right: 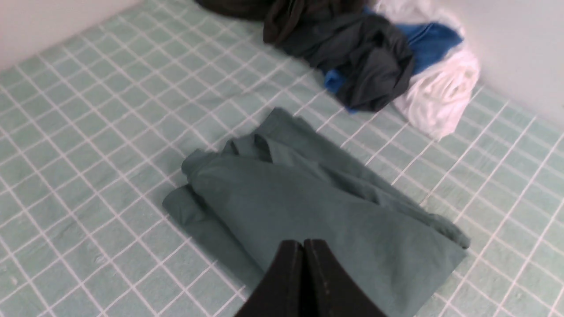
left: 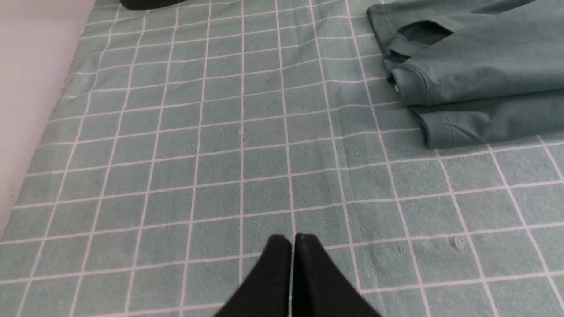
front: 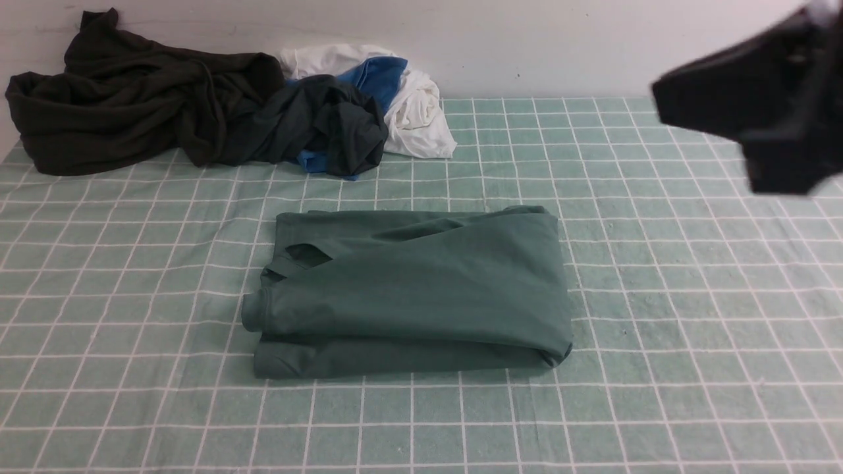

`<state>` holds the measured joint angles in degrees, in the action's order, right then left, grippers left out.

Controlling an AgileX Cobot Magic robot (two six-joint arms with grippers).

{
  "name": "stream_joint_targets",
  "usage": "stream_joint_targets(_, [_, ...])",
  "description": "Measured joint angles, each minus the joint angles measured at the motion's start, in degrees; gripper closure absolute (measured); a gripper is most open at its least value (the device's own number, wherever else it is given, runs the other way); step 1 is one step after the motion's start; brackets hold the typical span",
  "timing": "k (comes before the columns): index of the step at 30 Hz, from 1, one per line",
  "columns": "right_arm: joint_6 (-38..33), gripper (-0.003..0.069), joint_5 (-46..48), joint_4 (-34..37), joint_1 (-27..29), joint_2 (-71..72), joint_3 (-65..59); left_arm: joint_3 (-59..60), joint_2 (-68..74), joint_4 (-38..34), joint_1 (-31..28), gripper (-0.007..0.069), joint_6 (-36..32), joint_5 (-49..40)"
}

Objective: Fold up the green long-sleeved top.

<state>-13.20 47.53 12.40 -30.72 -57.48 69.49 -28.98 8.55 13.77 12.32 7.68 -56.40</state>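
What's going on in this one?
The robot is folding the green long-sleeved top, which lies on the grid-patterned cloth as a compact, slightly uneven bundle. Neither arm is handling it right now: the left gripper and right gripper both have their jaws shut on nothing. Other garments sit heaped beyond it.

The green long-sleeved top lies folded into 1 low, uneven bundle, layers overlapping, cuffs at its left end, well apart from both grippers.
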Motion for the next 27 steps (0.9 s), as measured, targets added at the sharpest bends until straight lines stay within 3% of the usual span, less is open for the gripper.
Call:
stream_joint_targets(4, [0.55,0.0673,-7.64,-1.43,0.00,13.44,-12.81,0.00,0.00,0.00,0.00,0.0627,0.00,0.00])
stream_joint_targets(10, [0.98,0.0673,-8.43,-1.80,0.00,20.92,-20.84,0.00,0.00,0.00,0.00,0.0627,0.00,0.00])
stream_joint_targets(23, [1.04,0.0673,-6.71,-1.90,0.00,21.53,-22.86,0.00,0.00,0.19,0.00,0.0627,0.01,-0.05])
stream_joint_targets(27, [1.30,0.0673,-14.47,-1.83,0.00,22.06,-27.64,0.00,0.00,0.19,0.00,0.0627,0.01,-0.05])
